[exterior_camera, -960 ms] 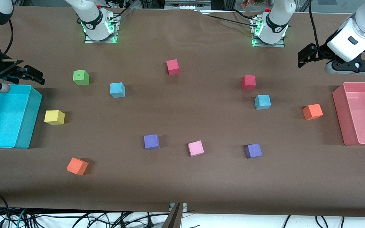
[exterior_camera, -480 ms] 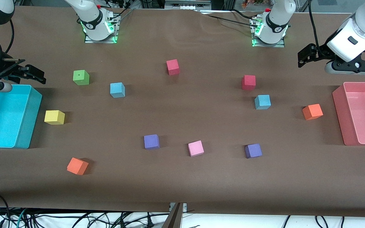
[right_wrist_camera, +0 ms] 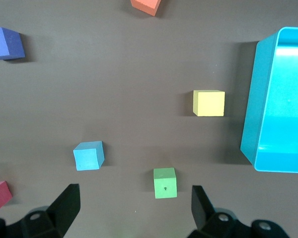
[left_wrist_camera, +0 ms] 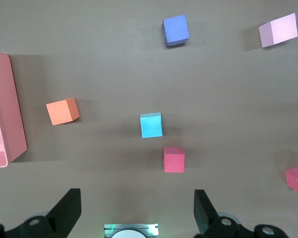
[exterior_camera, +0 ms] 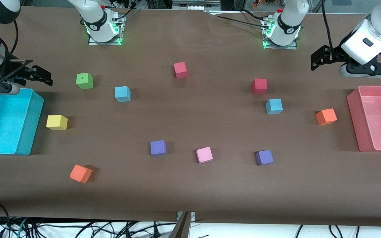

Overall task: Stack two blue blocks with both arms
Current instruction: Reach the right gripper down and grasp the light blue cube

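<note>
Two sky-blue blocks lie apart on the brown table. One blue block (exterior_camera: 122,94) is toward the right arm's end and also shows in the right wrist view (right_wrist_camera: 88,155). The other blue block (exterior_camera: 274,106) is toward the left arm's end, beside a red cube, and also shows in the left wrist view (left_wrist_camera: 151,125). My right gripper (exterior_camera: 41,76) hangs open and empty above the table by the cyan bin's corner; its own view (right_wrist_camera: 134,213) shows the jaws wide apart. My left gripper (exterior_camera: 318,61) hangs open and empty above the table near the pink bin, its jaws wide apart in its own view (left_wrist_camera: 136,218).
A cyan bin (exterior_camera: 28,125) stands at the right arm's end, a pink bin (exterior_camera: 354,115) at the left arm's end. Scattered cubes: green (exterior_camera: 84,81), yellow (exterior_camera: 57,122), two orange (exterior_camera: 81,173) (exterior_camera: 326,116), two purple (exterior_camera: 158,147) (exterior_camera: 264,157), pink (exterior_camera: 204,154), two red (exterior_camera: 180,70) (exterior_camera: 259,86).
My right gripper has shifted a little away from the cyan bin toward the green cube. The left arm and all the cubes have not moved.
</note>
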You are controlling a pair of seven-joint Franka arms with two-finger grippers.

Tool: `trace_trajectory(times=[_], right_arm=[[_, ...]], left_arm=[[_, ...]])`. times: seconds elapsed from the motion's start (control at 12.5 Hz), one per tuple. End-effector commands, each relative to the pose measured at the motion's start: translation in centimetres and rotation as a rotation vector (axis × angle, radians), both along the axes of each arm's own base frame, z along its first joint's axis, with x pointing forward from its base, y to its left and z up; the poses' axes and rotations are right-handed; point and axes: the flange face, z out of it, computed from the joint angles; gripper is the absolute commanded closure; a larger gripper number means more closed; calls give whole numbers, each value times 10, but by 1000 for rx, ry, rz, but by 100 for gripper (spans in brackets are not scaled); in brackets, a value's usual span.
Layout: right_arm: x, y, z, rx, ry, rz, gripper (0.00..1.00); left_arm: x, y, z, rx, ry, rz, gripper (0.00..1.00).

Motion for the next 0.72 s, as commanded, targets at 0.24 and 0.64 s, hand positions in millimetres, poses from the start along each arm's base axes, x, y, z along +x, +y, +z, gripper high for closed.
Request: trace_trajectory(times=[0.24,0.64], right_arm=[[-27,38,-53,72,117,41,1],[-58,116,-174,45,107,28,1]], left_arm=[[1,-4,7,-7,-6,1,0],[1,-4,7,-7,-5,0,0]])
